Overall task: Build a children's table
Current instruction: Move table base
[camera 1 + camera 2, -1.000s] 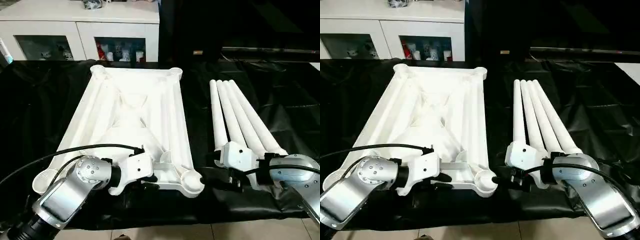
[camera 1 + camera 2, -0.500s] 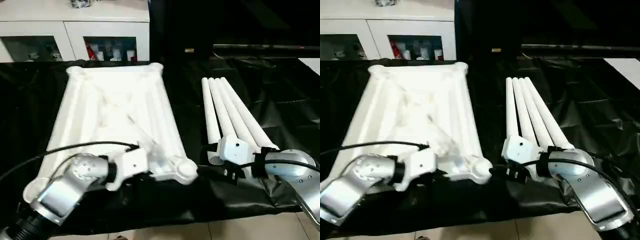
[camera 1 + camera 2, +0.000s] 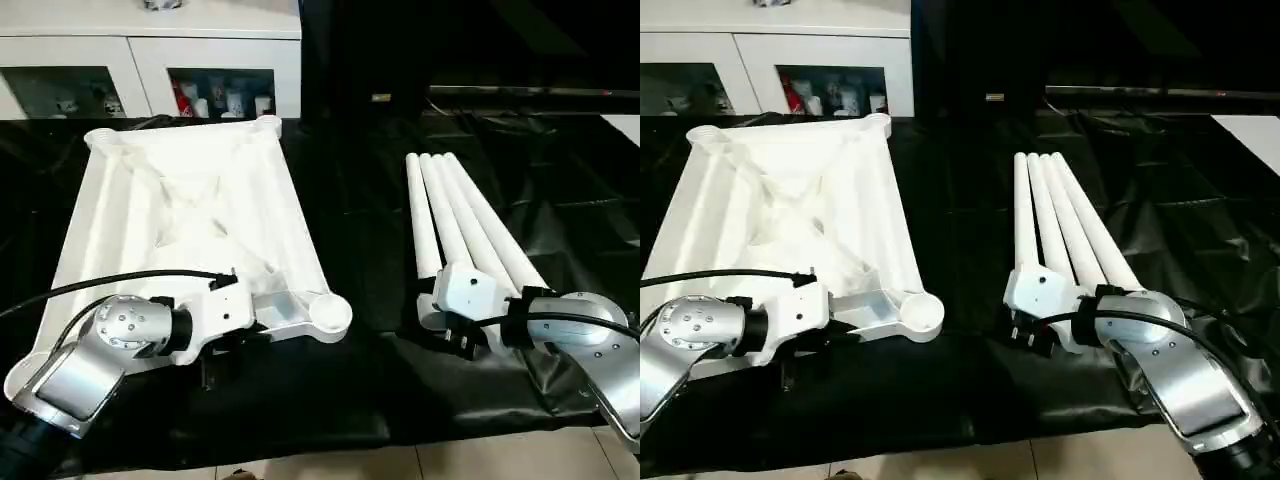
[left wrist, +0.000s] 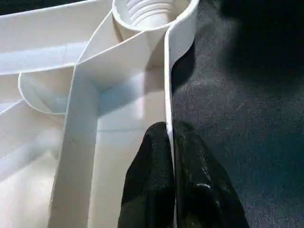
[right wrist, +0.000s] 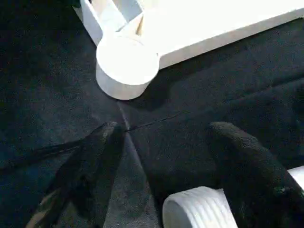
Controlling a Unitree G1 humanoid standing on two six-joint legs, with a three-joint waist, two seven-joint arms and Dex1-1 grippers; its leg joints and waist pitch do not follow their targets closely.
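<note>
The large white ribbed plastic tabletop (image 3: 190, 215) has slid leftward across the black-draped desk (image 3: 360, 200), its near rim pinched by the left gripper (image 4: 170, 142), clearing space beside four white tapered legs (image 3: 460, 225) where the right gripper (image 5: 161, 137) gapes empty.

table top (image 3: 190, 215) dragged leftward (near end swung), left end effector (image 4: 170, 142) clamped
</note>
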